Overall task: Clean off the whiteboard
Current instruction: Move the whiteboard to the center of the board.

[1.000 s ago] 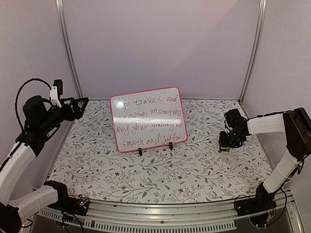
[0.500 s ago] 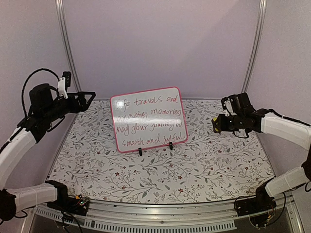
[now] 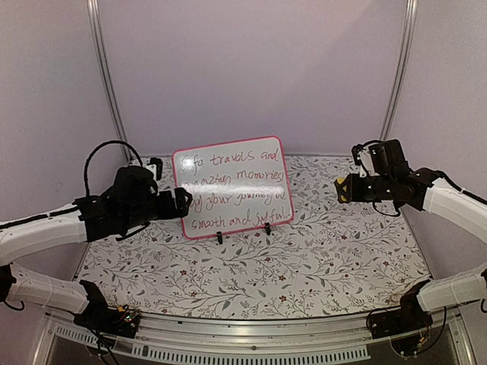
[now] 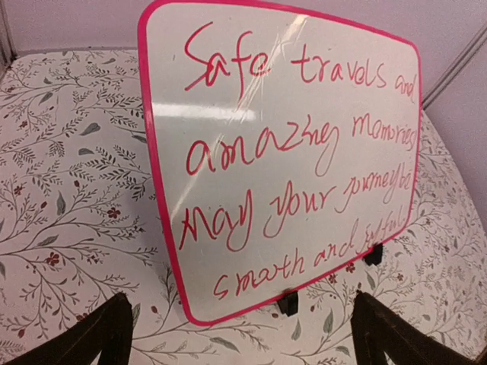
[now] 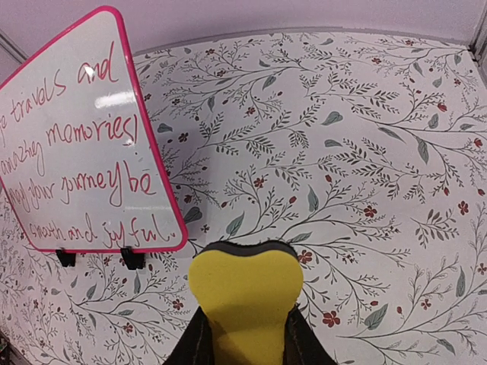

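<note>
Because the left hand (image 3: pixel 183 202) hangs released near the whiteboard (image 3: pixel 232 186), it, not the right hand (image 3: pixel 342 190) grasping the eraser (image 5: pixel 245 293), may topple the board.

Whiteboard (image 3: pixel 232 187) upright on clip feet, pink frame, red handwriting (unerased), mid-table.

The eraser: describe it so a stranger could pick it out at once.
Start at the floral table, where the pink-framed whiteboard stands in the middle. To the board's right, above the table, the right gripper holds the eraser. It is the only yellow thing there, a small block pinched between black jaws.
</note>
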`<state>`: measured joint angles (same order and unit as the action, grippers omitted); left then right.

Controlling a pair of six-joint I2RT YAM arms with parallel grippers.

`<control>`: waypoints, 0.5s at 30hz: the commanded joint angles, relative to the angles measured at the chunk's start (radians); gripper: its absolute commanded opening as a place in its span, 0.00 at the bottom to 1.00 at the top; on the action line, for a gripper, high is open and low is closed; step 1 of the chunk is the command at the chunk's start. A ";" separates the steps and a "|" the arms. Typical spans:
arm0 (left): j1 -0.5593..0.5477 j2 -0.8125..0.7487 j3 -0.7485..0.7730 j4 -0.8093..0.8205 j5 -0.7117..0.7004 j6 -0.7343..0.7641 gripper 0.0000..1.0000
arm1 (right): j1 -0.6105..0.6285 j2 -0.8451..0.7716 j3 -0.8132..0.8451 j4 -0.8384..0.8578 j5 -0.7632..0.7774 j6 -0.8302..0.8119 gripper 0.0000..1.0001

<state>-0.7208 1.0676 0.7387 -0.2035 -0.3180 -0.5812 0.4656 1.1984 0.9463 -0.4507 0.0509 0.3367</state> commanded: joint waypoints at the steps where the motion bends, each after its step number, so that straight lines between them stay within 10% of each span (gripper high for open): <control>1: -0.106 0.130 -0.014 0.014 -0.210 -0.179 1.00 | 0.006 -0.034 0.008 -0.011 0.014 0.005 0.18; 15: -0.339 0.697 0.303 -0.285 -0.406 -0.559 0.99 | 0.006 -0.067 -0.018 -0.023 0.032 -0.007 0.22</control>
<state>-0.9981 1.6497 0.9134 -0.3367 -0.6411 -1.0019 0.4656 1.1496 0.9424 -0.4641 0.0647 0.3367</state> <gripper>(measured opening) 0.993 0.247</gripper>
